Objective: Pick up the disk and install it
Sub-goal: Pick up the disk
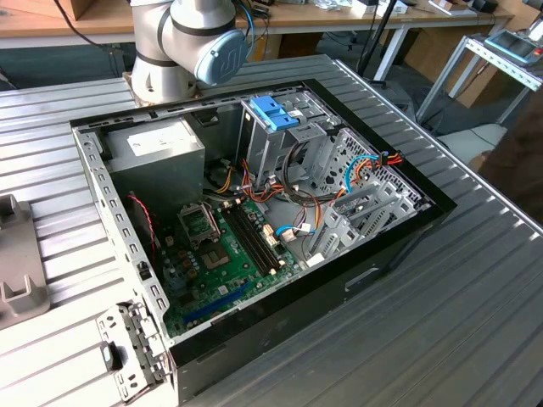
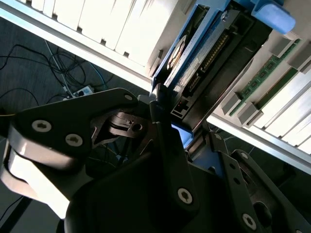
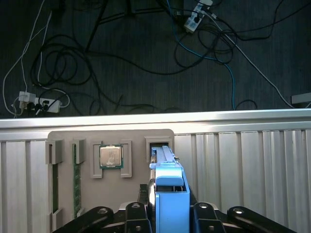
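The disk, a grey drive in a light blue carrier, is held in my gripper above the grey parts holder. In both wrist views my gripper straddles its upper end, with a black finger against each side, shut on the disk. The second wrist view shows the disk running away from the gripper, connector side showing. In the exterior view the open computer case lies on the table, with its metal drive cage near the back.
The parts holder carries a processor chip and a green memory stick. The ribbed table's edge lies just beyond the holder, with cables on the floor past it. A blue latch tops the drive cage.
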